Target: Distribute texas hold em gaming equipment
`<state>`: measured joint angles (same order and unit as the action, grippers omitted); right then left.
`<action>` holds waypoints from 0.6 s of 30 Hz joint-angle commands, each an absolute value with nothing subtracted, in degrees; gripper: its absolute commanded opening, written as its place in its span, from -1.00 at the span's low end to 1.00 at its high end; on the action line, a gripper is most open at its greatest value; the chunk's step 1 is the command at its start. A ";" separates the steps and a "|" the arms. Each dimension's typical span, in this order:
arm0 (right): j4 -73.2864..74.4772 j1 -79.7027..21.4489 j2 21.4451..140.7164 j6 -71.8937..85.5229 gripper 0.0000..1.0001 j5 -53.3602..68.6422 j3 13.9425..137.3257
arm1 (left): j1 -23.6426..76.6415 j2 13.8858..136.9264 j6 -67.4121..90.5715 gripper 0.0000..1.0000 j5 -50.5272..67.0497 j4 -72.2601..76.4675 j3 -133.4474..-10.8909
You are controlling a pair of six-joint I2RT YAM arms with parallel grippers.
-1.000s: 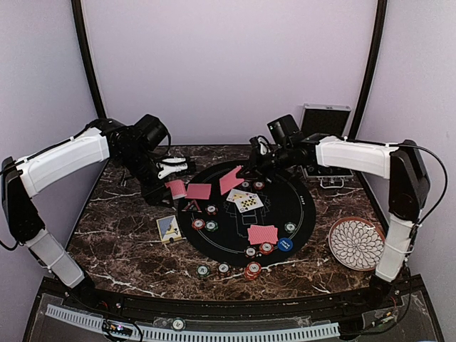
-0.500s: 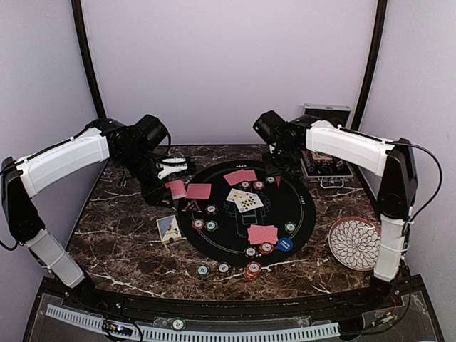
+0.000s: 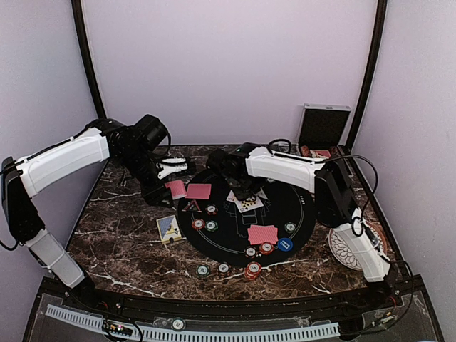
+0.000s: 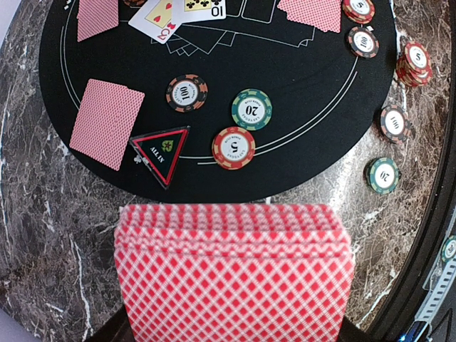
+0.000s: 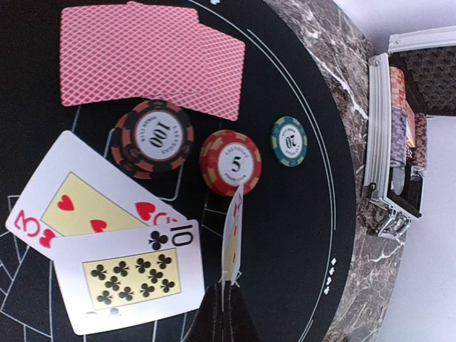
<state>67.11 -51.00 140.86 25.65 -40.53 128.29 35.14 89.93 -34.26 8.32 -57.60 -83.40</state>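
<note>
At the nine o'clock edge of the black mat (image 3: 303, 210), the left gripper (image 3: 165, 189) is clamped on a deck of red-backed cards (image 4: 235, 271). Over the mat toward twelve o'clock, the right gripper (image 5: 226, 288) pinches a single card (image 5: 233, 235) edge-on. That card is just beside the face-up ten of clubs (image 5: 128, 285) and a red chip (image 5: 230, 162).
</note>
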 commanded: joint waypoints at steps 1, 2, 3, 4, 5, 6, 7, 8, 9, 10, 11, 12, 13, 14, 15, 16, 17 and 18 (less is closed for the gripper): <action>69.33 -52.82 142.56 25.72 -1.00 -40.27 131.83 | 34.80 87.88 -34.45 -1.00 8.90 -59.06 -84.55; 68.94 -53.10 142.89 25.76 -1.00 -39.18 131.87 | 34.80 87.93 -34.45 -1.00 8.89 -59.06 -84.55; 68.39 -53.35 143.07 25.79 -1.00 -37.77 131.73 | 34.80 87.99 -34.45 -1.00 9.03 -59.00 -84.55; 67.77 -53.47 143.21 25.82 -1.00 -36.01 131.48 | 34.80 88.03 -34.45 -1.00 9.09 -58.99 -84.59; 67.13 -53.58 143.23 25.83 -1.00 -34.63 131.14 | 34.80 88.23 -34.45 -1.00 9.11 -58.93 -84.66; 66.68 -53.72 143.19 25.93 -1.00 -33.29 130.84 | 34.76 88.33 -34.41 -1.00 9.17 -58.95 -84.82; 66.31 -53.82 143.37 26.03 -1.00 -32.18 130.71 | 34.75 88.44 -34.31 -1.00 9.26 -59.01 -84.91; 66.00 -53.87 143.44 26.08 -1.00 -31.04 130.50 | 34.78 88.56 -34.25 -1.00 9.29 -59.04 -85.10; 65.69 -53.93 143.48 26.12 -1.00 -29.96 130.17 | 34.80 88.61 -34.25 -1.00 9.24 -59.17 -85.18; 65.26 -53.96 143.48 26.18 -1.00 -28.88 129.79 | 34.80 88.64 -34.26 -1.00 9.28 -59.15 -85.23; 64.69 -53.96 143.35 26.23 -1.00 -27.88 129.10 | 34.80 88.67 -34.27 -1.00 9.26 -59.15 -85.24; 64.17 -53.96 143.15 26.36 -1.00 -26.79 128.58 | 34.80 88.68 -34.28 -1.00 9.25 -59.15 -85.32; 63.60 -53.99 142.91 26.55 -1.00 -25.20 128.09 | 34.80 88.68 -34.28 -1.00 9.28 -59.15 -85.33; 62.91 -53.97 142.67 26.70 -1.00 -23.68 127.58 | 34.80 88.64 -34.28 -1.00 9.30 -59.15 -85.34; 62.09 -53.97 142.32 26.79 -1.00 -22.25 127.14 | 34.80 88.60 -34.28 -1.00 9.29 -59.15 -85.28; 61.40 -53.96 141.97 26.95 -1.00 -21.00 126.83 | 34.80 88.60 -34.28 -1.00 9.22 -59.15 -85.26; 60.87 -54.01 141.80 27.19 -1.00 -20.19 126.73 | 34.80 88.55 -34.21 -1.00 9.29 -59.15 -85.26; 60.55 -54.05 141.65 27.45 -1.00 -19.45 126.78 | 34.80 88.58 -34.19 -1.00 9.27 -59.15 -85.26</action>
<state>63.83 -53.58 142.76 25.98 -25.50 127.57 35.14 89.93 -34.24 8.34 -57.60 -83.50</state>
